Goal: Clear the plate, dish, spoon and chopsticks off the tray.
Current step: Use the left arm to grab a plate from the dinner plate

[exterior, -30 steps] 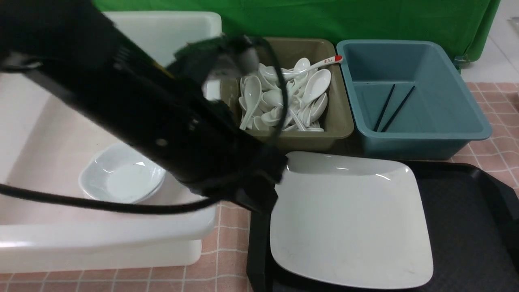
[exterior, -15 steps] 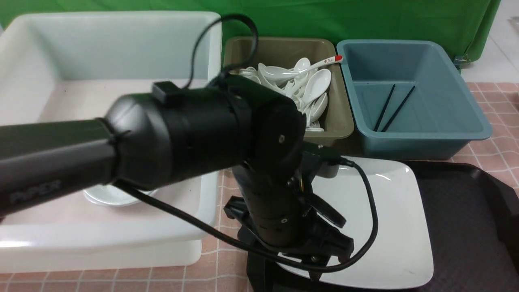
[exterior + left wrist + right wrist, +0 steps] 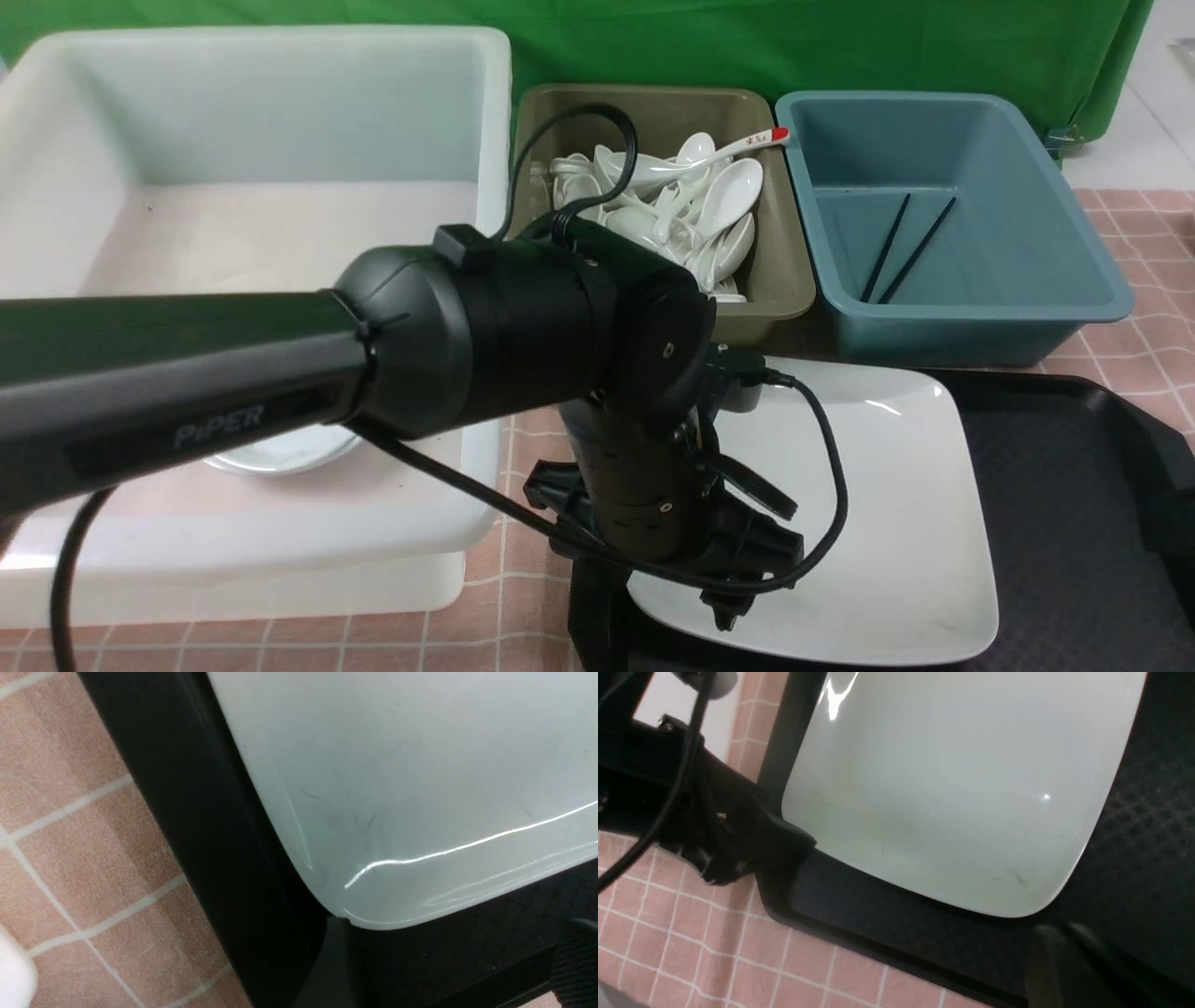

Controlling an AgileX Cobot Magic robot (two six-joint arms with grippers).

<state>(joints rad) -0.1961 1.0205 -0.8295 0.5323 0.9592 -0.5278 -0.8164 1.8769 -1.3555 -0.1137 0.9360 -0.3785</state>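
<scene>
Clock directions are read in the front view, dial centred on the plate, 12 o'clock pointing away from the robot.

**Left claw** [image 3: 672,583]: one. It points straight down with jaws spread wide and nothing between them. It is poised at the 7 o'clock corner of the large square white plate [image 3: 868,523]; contact cannot be told. Its tips merge with the black housing and are hard to separate.

**Right claw** [image 3: 1057,938]: one. It shows as a dark stub at the edge of the right wrist view, jaws pressed together and empty. Its tip just shows at the right edge of the front view.

**Plate:** one. It lies flat on the black rectangular plastic tray [image 3: 1074,523], toward the tray's 9 o'clock end. Its 9 to 11 o'clock side is hidden behind the left arm [image 3: 280,373].

**Tray:** one. Its 3 and 6 o'clock edges are cut off.

**Olive plastic bin** [image 3: 766,313]: one, at 11 o'clock.
- It holds a heap of plain white soup spoons [image 3: 719,201], too tangled and too far behind the arm to count.
- One white spoon with a red-tipped handle [image 3: 747,142] lies on top.

**Blue plastic bin** [image 3: 980,336]: one, at 1 o'clock. It holds two thin black chopsticks [image 3: 901,247], slightly splayed on its floor. Their ends are too small to make out.

**White plastic tub** [image 3: 280,103]: one, at 9 to 10 o'clock. It holds one small white dish [image 3: 289,457], only a sliver of it showing beneath the arm.

**Pink checked surface** [image 3: 373,644]: one, carrying everything above.
</scene>
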